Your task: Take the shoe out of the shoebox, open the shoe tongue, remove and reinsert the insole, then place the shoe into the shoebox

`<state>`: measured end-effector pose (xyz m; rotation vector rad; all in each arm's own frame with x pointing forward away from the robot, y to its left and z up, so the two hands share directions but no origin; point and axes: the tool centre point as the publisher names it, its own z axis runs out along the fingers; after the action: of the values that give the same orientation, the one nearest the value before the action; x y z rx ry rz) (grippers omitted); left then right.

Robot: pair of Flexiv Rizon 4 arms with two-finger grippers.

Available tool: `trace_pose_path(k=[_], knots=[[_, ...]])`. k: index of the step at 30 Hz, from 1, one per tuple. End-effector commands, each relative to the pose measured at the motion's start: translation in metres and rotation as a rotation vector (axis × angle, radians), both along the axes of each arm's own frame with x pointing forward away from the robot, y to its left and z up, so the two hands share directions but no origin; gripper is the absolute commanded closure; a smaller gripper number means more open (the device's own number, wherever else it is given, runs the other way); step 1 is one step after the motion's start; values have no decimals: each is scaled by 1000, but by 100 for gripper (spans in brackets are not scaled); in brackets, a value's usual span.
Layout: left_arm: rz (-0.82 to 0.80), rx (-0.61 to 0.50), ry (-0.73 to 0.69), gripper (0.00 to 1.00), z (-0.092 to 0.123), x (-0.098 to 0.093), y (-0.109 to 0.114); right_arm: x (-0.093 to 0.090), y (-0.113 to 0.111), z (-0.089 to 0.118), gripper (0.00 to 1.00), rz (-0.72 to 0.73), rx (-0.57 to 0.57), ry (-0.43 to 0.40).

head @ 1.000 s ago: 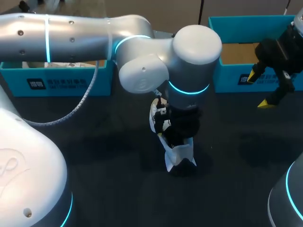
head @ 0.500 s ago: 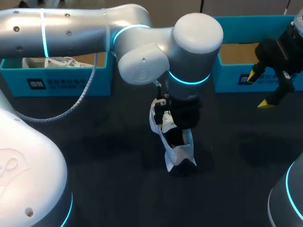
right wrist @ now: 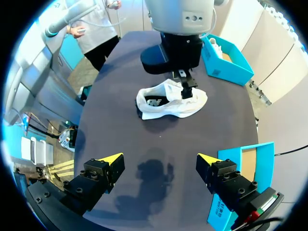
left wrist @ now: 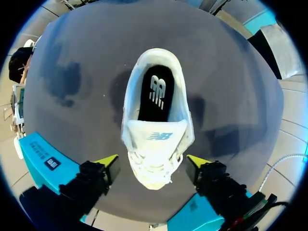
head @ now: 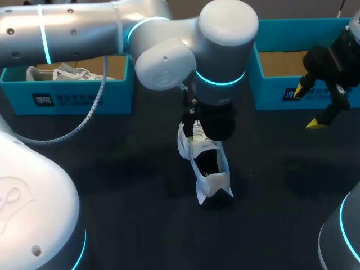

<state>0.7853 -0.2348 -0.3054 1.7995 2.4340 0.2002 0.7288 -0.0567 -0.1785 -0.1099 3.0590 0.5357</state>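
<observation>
The left end effector (left wrist: 152,161), wide open and empty, hangs over the forepart of the shoe (left wrist: 182,108), which stands on the desk (left wrist: 82,72) with tongue (left wrist: 155,137) not yet opened and insole (left wrist: 155,94) seated; opening the tongue looks next, needing a pinch at its edge.

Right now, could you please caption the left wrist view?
Open left gripper flanks the toe of a white sneaker, black insole inside.

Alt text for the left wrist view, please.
A white shoe lies on the dark table, its black insole showing inside. The left gripper is open, one yellow-tipped finger on each side of the shoe's toe end.
</observation>
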Motion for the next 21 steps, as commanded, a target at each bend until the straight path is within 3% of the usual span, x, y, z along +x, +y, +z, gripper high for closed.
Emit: trace_pose_path(k=[1, 3, 4, 13, 21], knots=[[1, -9, 10, 35, -1, -3, 2, 1, 0, 0, 0, 0, -2, 2], [2, -12, 18, 52, -4, -5, 1, 1, 0, 0, 0, 0, -2, 2], [3, -15, 23, 55, -5, -6, 1, 1, 0, 0, 0, 0, -2, 2], [4, -4, 52, 55, -23, -17, 0, 1, 0, 0, 0, 0, -2, 2], [21, 4, 67, 55, -18, -29, -1, 1, 0, 0, 0, 0, -2, 2]])
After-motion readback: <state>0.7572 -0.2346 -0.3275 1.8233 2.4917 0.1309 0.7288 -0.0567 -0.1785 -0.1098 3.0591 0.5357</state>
